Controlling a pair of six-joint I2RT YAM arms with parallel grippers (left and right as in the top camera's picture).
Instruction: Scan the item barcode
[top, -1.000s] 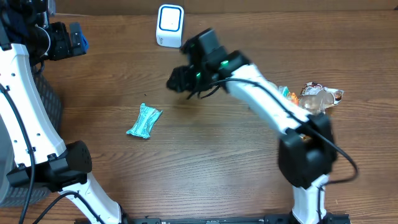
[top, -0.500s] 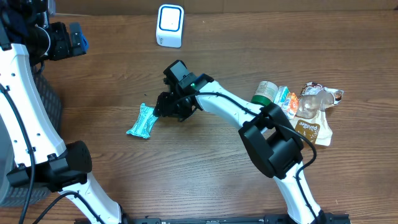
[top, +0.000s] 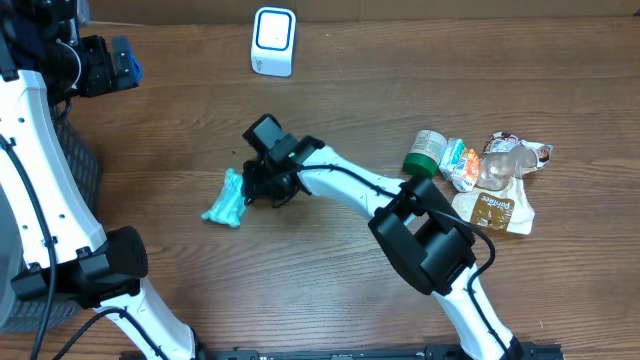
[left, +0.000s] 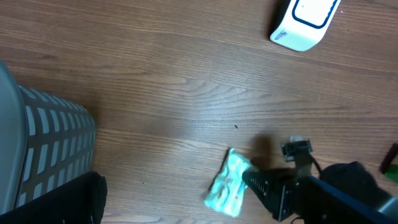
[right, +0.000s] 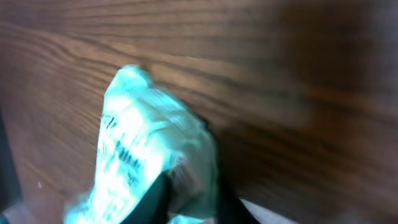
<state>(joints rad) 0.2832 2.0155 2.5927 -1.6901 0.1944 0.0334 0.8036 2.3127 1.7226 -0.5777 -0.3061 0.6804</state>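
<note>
A teal packet (top: 224, 201) lies on the wooden table left of centre, also seen in the left wrist view (left: 227, 190). My right gripper (top: 248, 184) reaches down to its right end. In the right wrist view the two dark fingers (right: 152, 202) pinch the packet (right: 137, 149) at the gripper (right: 189, 199), shut on it. No barcode shows on the blurred wrapper. The white scanner (top: 273, 41) with a blue ring stands at the far edge (left: 305, 22). My left gripper (top: 112, 64) hangs open at the far left, well above the table, holding nothing.
A grey slatted basket (left: 43, 146) stands at the left edge (top: 78, 160). At the right lies a heap of items: a green-capped bottle (top: 427, 150), an orange-and-teal packet (top: 459, 160) and brown snack pouches (top: 497, 205).
My right arm swung left and down from mid-table to the teal packet, and its jaws closed on the packet's right end. The packet shifted slightly. The left arm has not moved.
</note>
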